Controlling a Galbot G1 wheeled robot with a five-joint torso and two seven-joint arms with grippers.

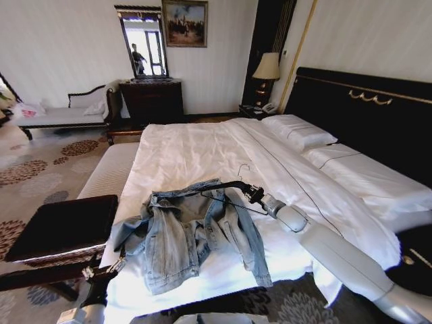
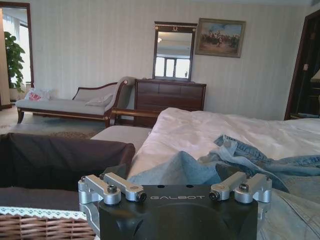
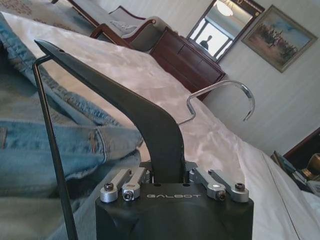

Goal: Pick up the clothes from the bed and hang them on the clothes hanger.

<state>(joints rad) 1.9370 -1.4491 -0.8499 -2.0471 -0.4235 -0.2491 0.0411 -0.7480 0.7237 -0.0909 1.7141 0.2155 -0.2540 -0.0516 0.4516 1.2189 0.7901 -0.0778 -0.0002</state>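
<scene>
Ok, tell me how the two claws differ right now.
The right claw is shut on the black hanger; the left claw is open and holds nothing. The right claw is over the bed, by the jacket collar; the left claw sits low at the bed's foot corner, beside a jacket sleeve. Both point towards the jacket.

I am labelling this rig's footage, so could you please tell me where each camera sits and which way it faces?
Head view: high, looking down the white-sheeted double bed; both arms show, with the right gripper.
Left wrist view: low beside the bed, facing the dark wooden dresser; left gripper in the foreground.
Right wrist view: above the mattress; its gripper grasps the thin black triangular coat hanger.
All share the faded light blue denim jacket.
</scene>
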